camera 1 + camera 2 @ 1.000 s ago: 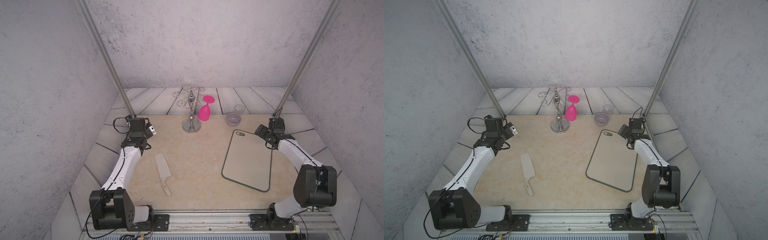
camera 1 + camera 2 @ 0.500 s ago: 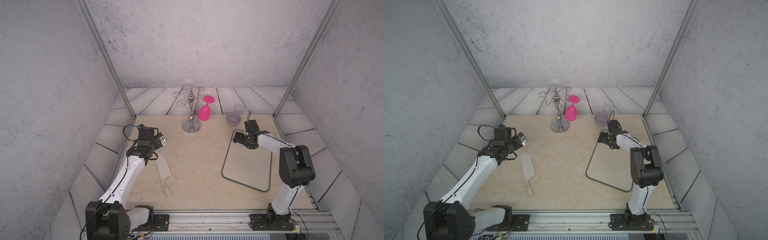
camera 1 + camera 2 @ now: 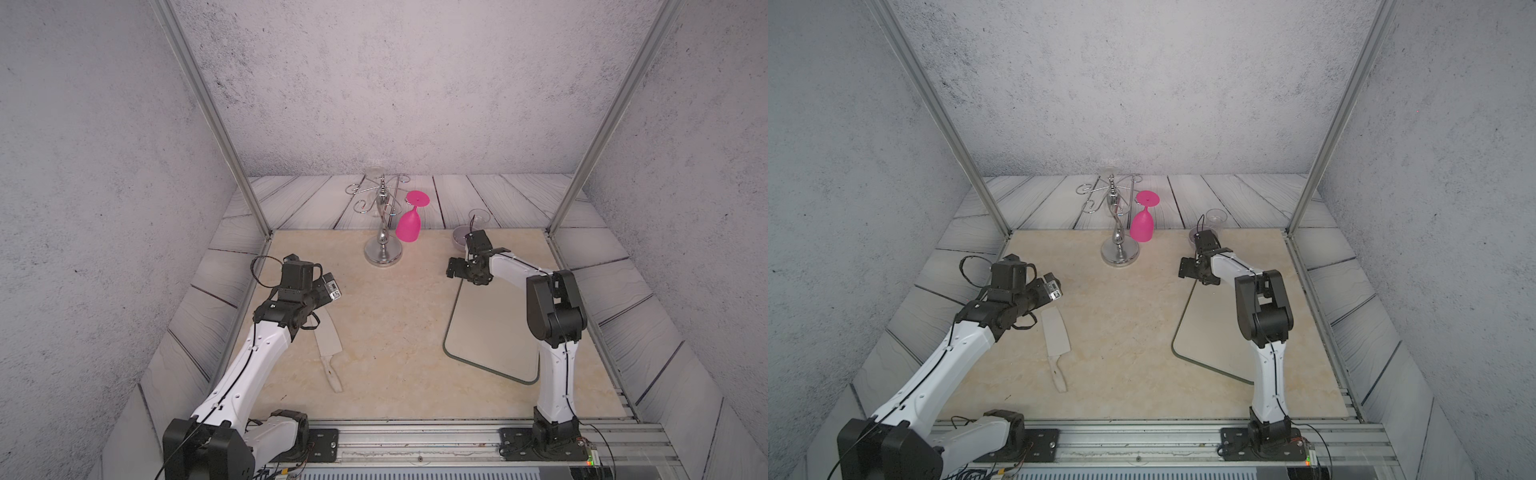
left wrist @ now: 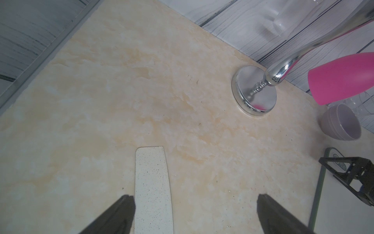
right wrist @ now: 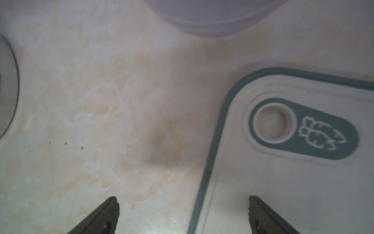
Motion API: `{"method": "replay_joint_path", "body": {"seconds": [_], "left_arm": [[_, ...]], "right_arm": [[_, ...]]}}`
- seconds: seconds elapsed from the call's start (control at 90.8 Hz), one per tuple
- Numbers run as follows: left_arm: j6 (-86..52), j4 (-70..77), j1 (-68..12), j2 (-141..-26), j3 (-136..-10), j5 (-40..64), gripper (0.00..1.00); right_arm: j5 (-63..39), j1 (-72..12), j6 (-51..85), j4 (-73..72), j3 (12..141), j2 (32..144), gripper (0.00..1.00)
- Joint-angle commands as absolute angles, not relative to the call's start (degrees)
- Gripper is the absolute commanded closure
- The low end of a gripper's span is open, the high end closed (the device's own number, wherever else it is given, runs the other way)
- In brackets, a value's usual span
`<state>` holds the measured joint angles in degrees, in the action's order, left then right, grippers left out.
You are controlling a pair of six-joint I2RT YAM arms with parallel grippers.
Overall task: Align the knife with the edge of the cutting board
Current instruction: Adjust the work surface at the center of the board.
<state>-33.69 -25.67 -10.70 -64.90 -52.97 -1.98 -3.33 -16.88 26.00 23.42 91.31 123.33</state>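
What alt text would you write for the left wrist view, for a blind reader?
The open left gripper hovers over the knife, whose speckled blade lies flat on the marbled table, beside one jaw. Beyond are a chrome rack, pink glass and lilac bowl.

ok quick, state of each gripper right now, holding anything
Left gripper: open, holding nothing; the knife blade lies just inside one finger.
Right gripper: open, holding nothing, jaws astride the cutting board rim.
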Motion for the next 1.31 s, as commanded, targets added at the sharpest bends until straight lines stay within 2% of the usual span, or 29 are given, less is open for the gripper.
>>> {"method": "replay_joint_path", "body": {"seconds": [0.0, 0.297, 0.429, 0.892, 1.079, 1.299], "left_arm": [[-33.1, -26.76, -11.08, -63.75, -52.21, -0.25, 0.0], [-33.04, -27.83, -11.16, -63.29, -51.86, -0.68, 0.0], [-33.04, -27.94, -11.3, -63.05, -51.87, -0.65, 0.0], [-32.96, -30.02, -11.29, -61.48, -52.26, -1.27, 0.0], [-32.96, -30.71, -11.25, -60.79, -52.2, -1.22, 0.0], [-33.35, -28.74, -11.54, -64.11, -52.18, 1.73, 0.0]], "right_arm": [[-4.64, -20.1, 24.99, 27.92, 89.83, 125.51, 0.01], [-3.66, -26.66, 24.21, 27.2, 84.23, 122.5, 0.01], [-7.43, -27.99, 23.4, 26.91, 83.47, 121.21, 0.01], [-10.61, -48.18, 22.83, 30.16, 89.65, 124.69, 0.01], [-7.81, -48.83, 24.94, 29.1, 85.89, 117.91, 0.01], [2.59, -48.76, 29.53, 30.08, 75.39, 104.79, 0.01]]}}
